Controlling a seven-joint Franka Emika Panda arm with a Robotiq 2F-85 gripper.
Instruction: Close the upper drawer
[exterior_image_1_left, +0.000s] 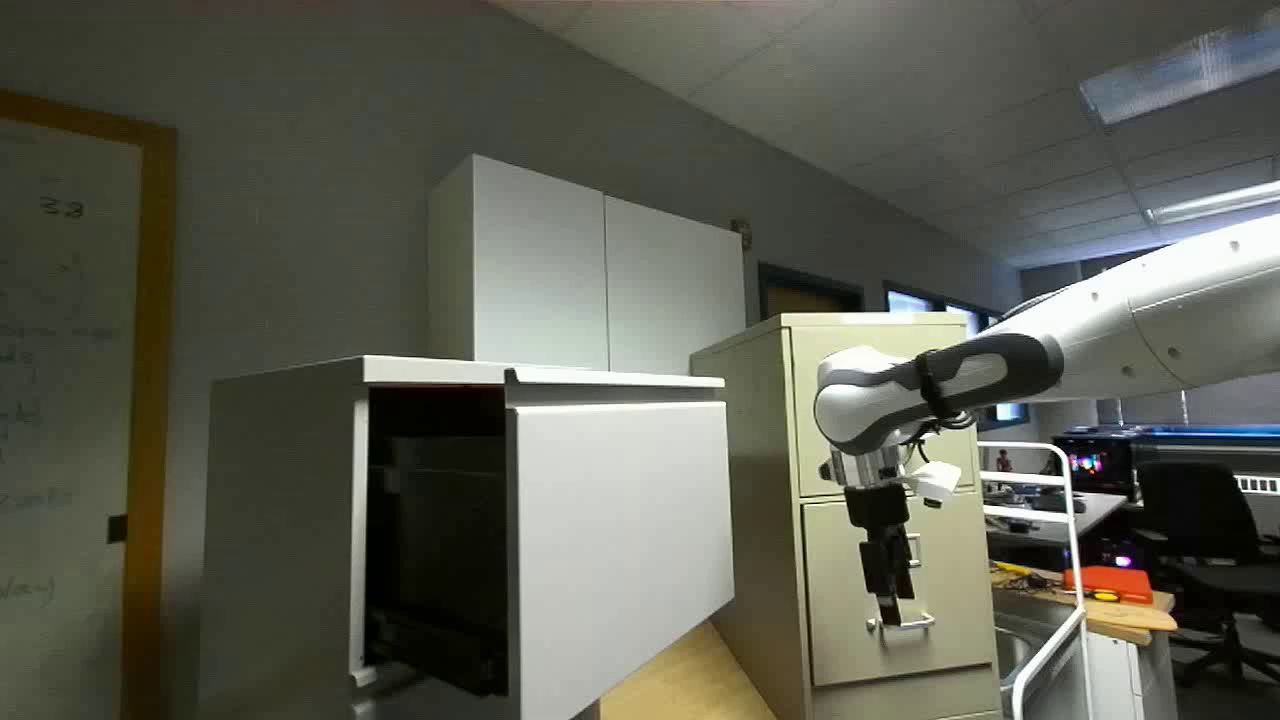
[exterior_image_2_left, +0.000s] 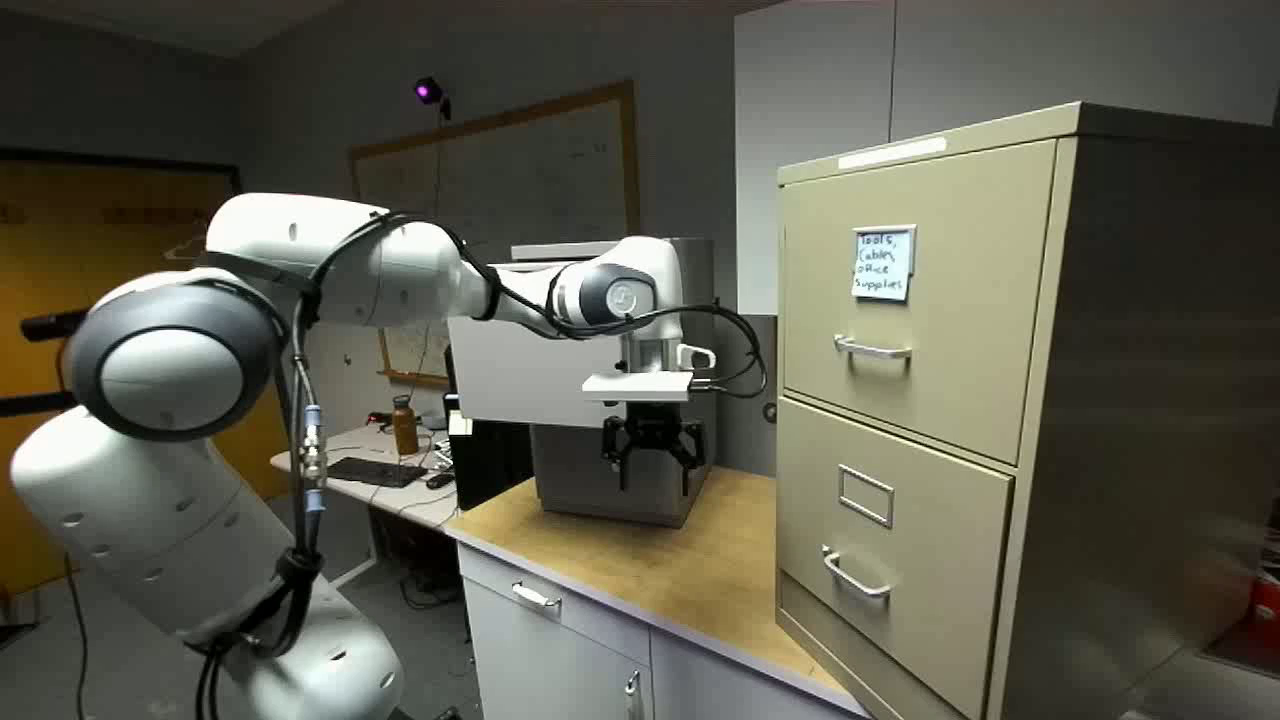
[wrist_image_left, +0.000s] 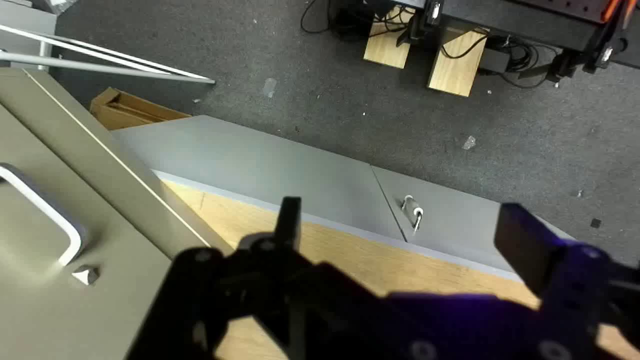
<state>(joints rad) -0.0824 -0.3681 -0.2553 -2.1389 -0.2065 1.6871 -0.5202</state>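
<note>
The upper drawer (exterior_image_1_left: 625, 540) is pulled well out of the pale grey cabinet (exterior_image_1_left: 280, 520). Its big flat light-grey front stands away from the cabinet body, with the dark inside showing in the gap. In an exterior view the drawer front (exterior_image_2_left: 530, 375) is partly hidden behind my arm. The drawer does not show in the wrist view. My gripper (exterior_image_2_left: 655, 490) points down, with its fingers spread and nothing between them. In an exterior view the gripper (exterior_image_1_left: 889, 605) is apart from the drawer, to the right of its front. In the wrist view the open fingers (wrist_image_left: 400, 210) are above the wooden counter's edge.
A beige filing cabinet (exterior_image_2_left: 915, 370) with handles stands close by my gripper; its face shows in the wrist view (wrist_image_left: 115, 295). The wooden counter (exterior_image_2_left: 650, 560) carries the grey cabinet. White wall cupboards (exterior_image_1_left: 540, 270) hang behind. A desk (exterior_image_2_left: 340, 460) stands beyond the counter.
</note>
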